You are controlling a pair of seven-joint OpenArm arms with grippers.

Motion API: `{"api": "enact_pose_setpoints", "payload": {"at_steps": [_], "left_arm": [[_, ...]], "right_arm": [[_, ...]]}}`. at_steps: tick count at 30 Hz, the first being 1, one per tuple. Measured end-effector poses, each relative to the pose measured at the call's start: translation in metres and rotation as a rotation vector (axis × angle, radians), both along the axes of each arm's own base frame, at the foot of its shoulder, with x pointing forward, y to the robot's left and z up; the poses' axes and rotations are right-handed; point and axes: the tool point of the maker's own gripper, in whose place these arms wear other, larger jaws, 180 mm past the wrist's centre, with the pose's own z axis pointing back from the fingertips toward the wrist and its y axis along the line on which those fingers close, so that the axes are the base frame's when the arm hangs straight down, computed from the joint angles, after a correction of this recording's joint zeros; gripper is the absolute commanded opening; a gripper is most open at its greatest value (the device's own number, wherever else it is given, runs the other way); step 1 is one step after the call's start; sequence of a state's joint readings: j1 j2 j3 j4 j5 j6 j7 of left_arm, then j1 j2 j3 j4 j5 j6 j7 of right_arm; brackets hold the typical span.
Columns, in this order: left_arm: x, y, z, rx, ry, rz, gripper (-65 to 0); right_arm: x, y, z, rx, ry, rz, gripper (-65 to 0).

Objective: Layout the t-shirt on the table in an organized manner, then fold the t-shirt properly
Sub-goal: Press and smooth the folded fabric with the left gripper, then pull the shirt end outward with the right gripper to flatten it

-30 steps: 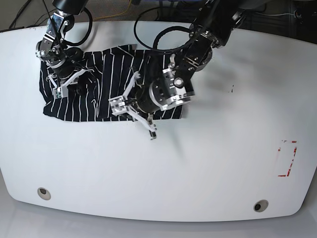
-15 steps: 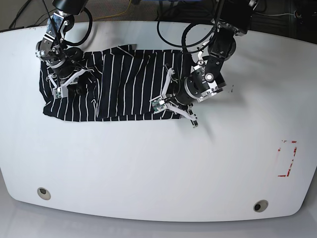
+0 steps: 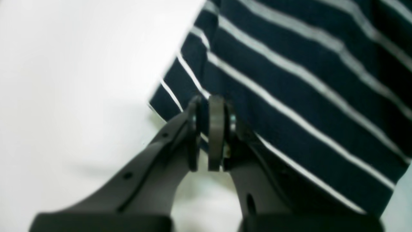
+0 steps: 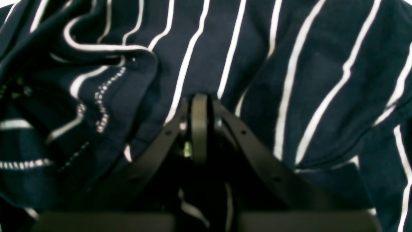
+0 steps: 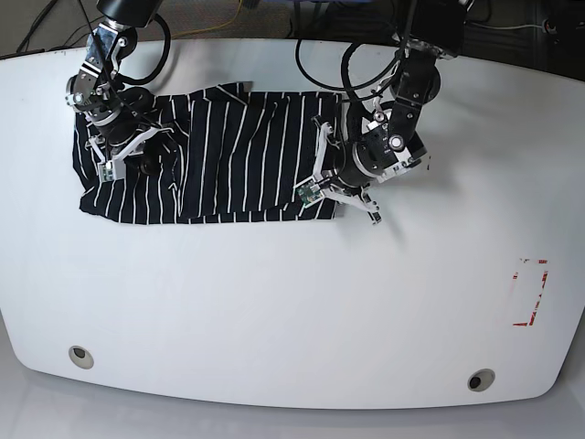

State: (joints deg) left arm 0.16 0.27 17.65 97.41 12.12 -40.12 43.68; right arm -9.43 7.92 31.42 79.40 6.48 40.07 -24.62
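Bench (image 5: 274,311): near half bare. T-shirt (image 5: 228,165) lies on far-left part of bench, spread as wide strip, not yet flat.

Left hand (image 3: 210,129): fingers pinched together at t-shirt's right edge; above the cloth, hem not gripped.

Right hand (image 4: 199,125): fingers pressed together over bunched left end; whether fabric is held, cannot tell.

Status: layout underway. Left end crumpled. Folding not started.
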Motion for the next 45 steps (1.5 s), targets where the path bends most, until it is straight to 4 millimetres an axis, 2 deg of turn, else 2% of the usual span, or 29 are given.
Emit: {"api": "enact_pose_setpoints", "payload": {"at_steps": [3, 8, 11, 25, 29, 33, 36, 39, 42, 45], "left_arm": [[-0.005, 0.0, -0.009, 0.001, 0.026, -0.002, -61.9], [-0.016, -0.013, -0.02, -0.081, 0.045, -0.021, -61.9], [-0.024, -0.011, -0.03, -0.076, 0.077, -0.02, -61.9], [-0.031, -0.006, -0.04, -0.095, 0.103, -0.019, -61.9], [-0.032, -0.003, -0.041, -0.112, 0.106, -0.004, -61.9], [-0.032, 0.001, -0.041, -0.125, 0.108, 0.007, -61.9], [-0.032, 0.001, -0.042, -0.12, 0.109, 0.008, -61.9], [-0.032, 0.002, -0.042, -0.119, 0.109, 0.008, -61.9], [-0.032, 0.002, -0.042, -0.12, 0.11, 0.008, -61.9], [-0.032, 0.004, -0.043, -0.118, 0.109, 0.007, -61.9]], "right_arm": [[0.0, 0.0, 0.0, 0.001, 0.0, 0.0, -62.6], [0.0, 0.0, 0.0, 0.0, 0.0, 0.0, -62.6], [0.0, 0.0, 0.0, 0.0, -0.001, 0.0, -62.6], [0.0, 0.002, 0.008, -0.062, 0.03, 0.038, -61.2], [-0.005, -0.001, 0.013, -0.119, 0.089, 0.061, -51.3], [-0.014, -0.02, 0.028, -0.233, 0.178, 0.047, -37.8], [-0.016, -0.041, 0.05, -0.302, 0.181, -0.017, -30.2], [-0.01, -0.059, 0.078, -0.355, 0.148, -0.084, -24.9], [0.006, -0.068, 0.11, -0.389, 0.077, -0.122, -19.9], [0.012, -0.073, 0.121, -0.387, 0.077, -0.15, -17.1]]}}
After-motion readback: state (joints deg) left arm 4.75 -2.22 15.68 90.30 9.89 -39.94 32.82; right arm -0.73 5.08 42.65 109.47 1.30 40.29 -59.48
